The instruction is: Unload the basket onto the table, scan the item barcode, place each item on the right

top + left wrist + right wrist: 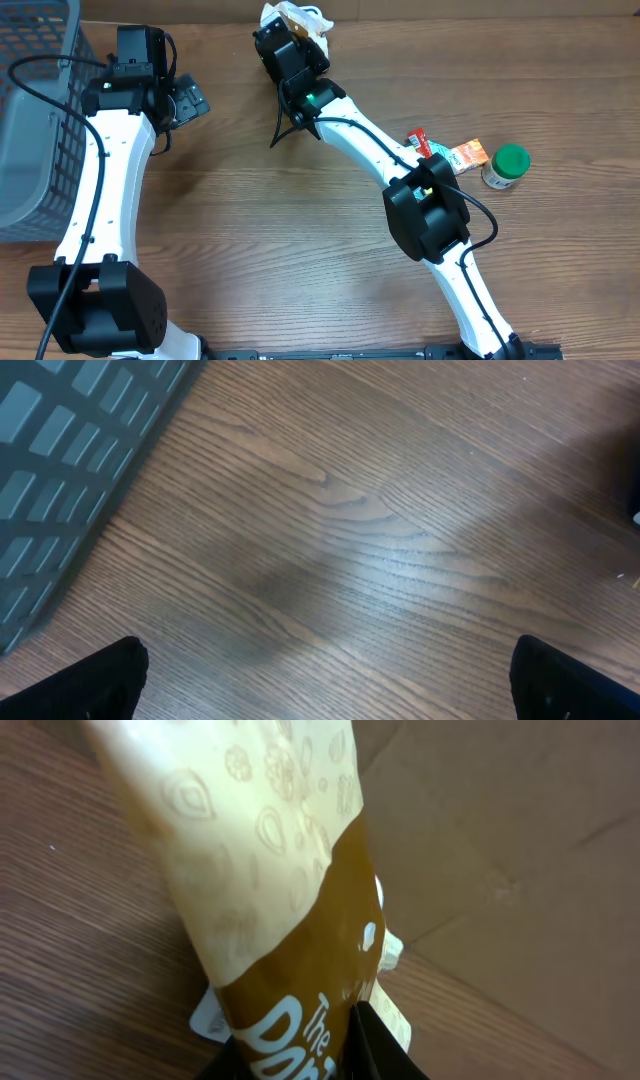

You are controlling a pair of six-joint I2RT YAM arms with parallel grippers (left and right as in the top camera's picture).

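The item is a brown and cream pouch [270,870] with white lettering, and my right gripper [300,1045] is shut on its lower part; one dark finger [375,1045] presses its right side. In the overhead view the pouch [297,18] shows as a pale crumpled bag at the table's far edge, sticking out beyond the right gripper [290,45]. No barcode shows on the faces I see. A white label [205,1018] peeks out behind the pouch. My left gripper [330,690] hangs wide open over bare wood, far left of the pouch, also seen from overhead [185,100].
A grey mesh basket [35,110] stands at the far left, its wall [60,450] close to the left gripper. At the right lie a red packet [418,142], an orange packet [468,155] and a green-lidded jar [507,165]. Brown cardboard [500,840] lies behind the pouch.
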